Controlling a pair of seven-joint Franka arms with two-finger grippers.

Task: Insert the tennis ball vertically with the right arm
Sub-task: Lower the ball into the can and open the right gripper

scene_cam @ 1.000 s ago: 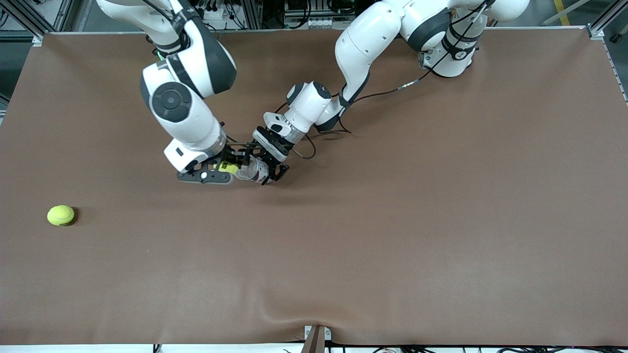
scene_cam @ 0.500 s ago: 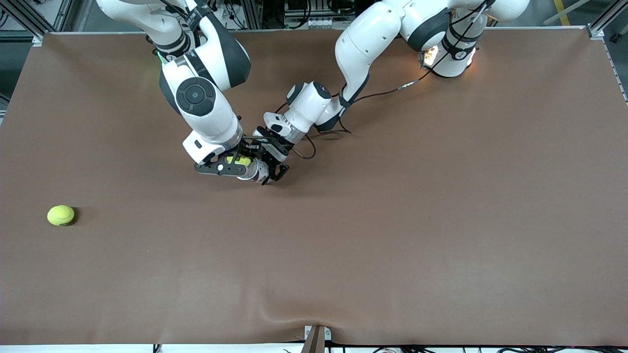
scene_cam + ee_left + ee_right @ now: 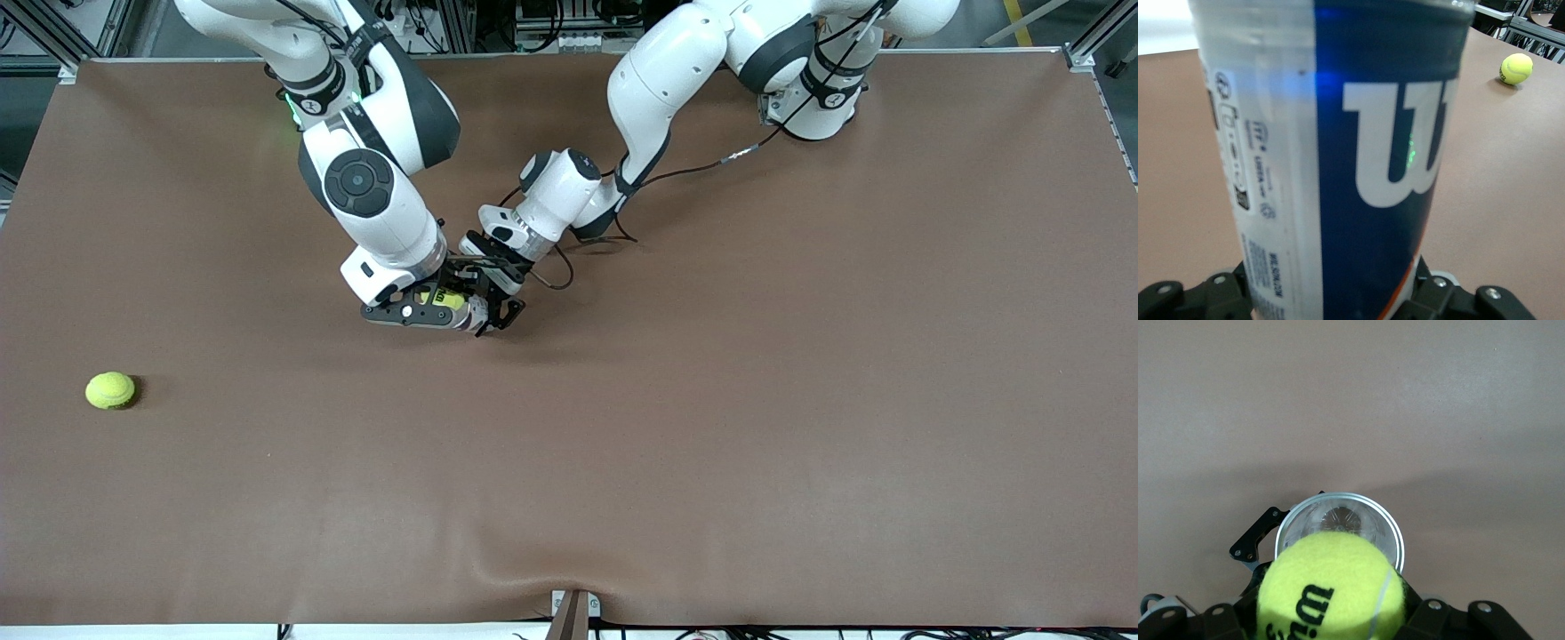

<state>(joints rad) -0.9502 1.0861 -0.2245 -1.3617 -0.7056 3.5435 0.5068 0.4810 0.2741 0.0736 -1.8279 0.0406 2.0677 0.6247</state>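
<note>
Yellow tennis ball point(image 3: 1331, 587) clamped in our right jaws point(image 3: 436, 302), sitting just over the open can point(image 3: 1338, 153) mouth. Left jaws point(image 3: 489, 307) grip that can upright mid-tabletop point(image 3: 711, 400). Spare ball point(image 3: 110, 389) lies well apart, toward the right arm's end.

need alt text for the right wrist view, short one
A yellow tennis ball held in the right tool sits just above the open mouth of a clear can, seen straight down with the can's bottom visible inside. The can stands upright on the brown table, with part of the left tool beside it.
</note>
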